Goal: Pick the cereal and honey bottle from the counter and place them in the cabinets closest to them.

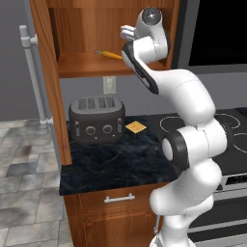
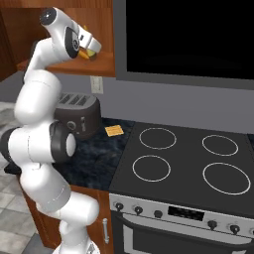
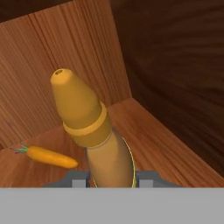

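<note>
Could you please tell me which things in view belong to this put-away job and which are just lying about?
Job:
- honey bottle, held in the shut gripper
- open cabinet, where the gripper is
- counter

Lying about:
- carrot on the cabinet shelf
- toaster
- orange-yellow square
- stove

I see reddish-brown grained wood, matt, lining the open cabinet (image 3: 65, 52). The honey bottle (image 3: 85, 118) looks like smooth amber plastic. The counter (image 1: 120, 164) is dark polished stone; the toaster (image 1: 96, 118) is dull dark metal.
</note>
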